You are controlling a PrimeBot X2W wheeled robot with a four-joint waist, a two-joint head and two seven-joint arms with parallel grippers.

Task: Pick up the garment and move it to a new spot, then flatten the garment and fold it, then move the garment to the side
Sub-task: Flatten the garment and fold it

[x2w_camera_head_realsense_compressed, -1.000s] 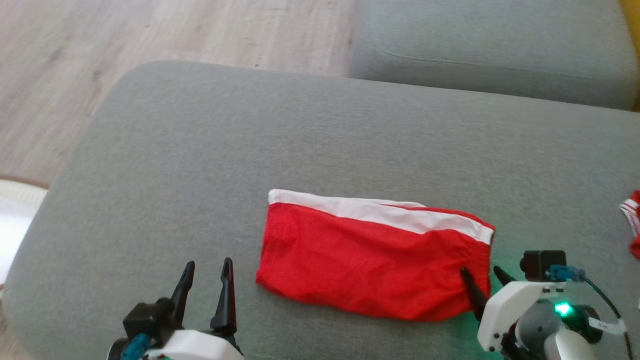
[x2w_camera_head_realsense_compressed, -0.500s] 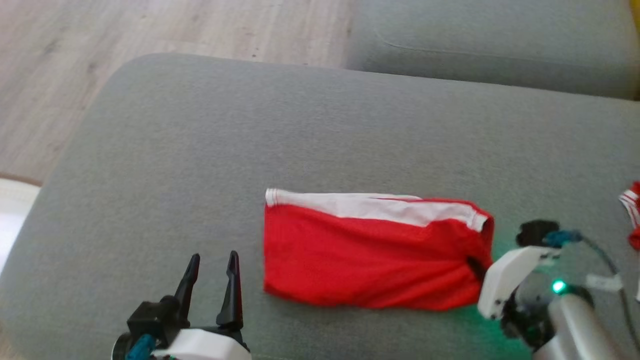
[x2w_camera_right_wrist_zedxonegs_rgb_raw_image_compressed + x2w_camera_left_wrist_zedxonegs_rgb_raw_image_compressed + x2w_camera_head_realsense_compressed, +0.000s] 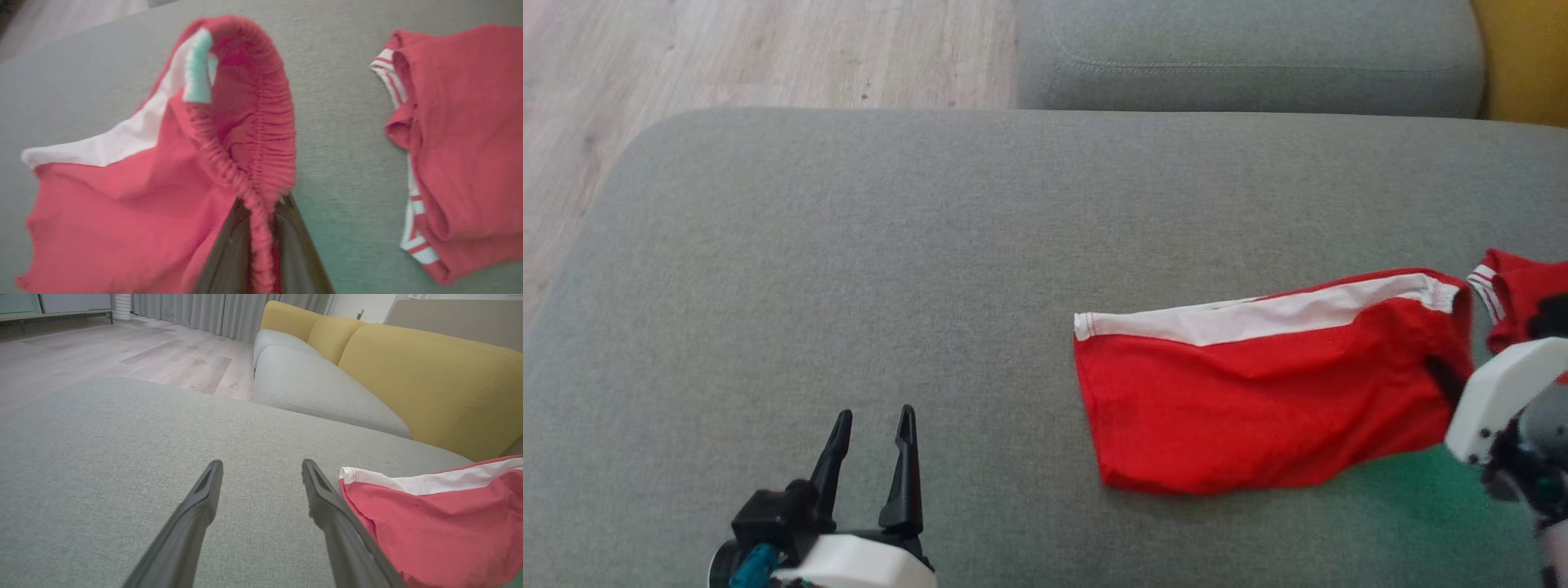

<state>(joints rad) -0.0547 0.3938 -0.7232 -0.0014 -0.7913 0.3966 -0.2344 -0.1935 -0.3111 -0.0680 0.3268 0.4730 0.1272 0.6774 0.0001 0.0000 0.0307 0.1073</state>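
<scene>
Grey upholstery stretches wide in front of the robot: a broad cushion (image 3: 849, 245) whose rounded far and left edges drop away to the wooden floor (image 3: 727, 57). A second seat cushion (image 3: 1241, 57) butts up behind it, and from the left wrist a yellow backrest (image 3: 429, 375) runs along that side.

The red shorts (image 3: 1258, 400) lie towards the cushion's right side, with the white stripe along their far edge and the left hem about mid-cushion. The right gripper (image 3: 261, 245) has its fingers pinched together on the elastic waistband at the right end. That end stands off the fabric as an open loop, while the rest of the cloth trails flat to the left.

Just past the waistband sits another folded red garment (image 3: 1519, 294), with only a narrow strip of grey between the two. All the free room is on the other side, where bare cushion lies to the left of the hem and beyond the stripe.

The left gripper (image 3: 876, 412) sits by the near edge, fingers spread wide with nothing between them, apart from the hem.
</scene>
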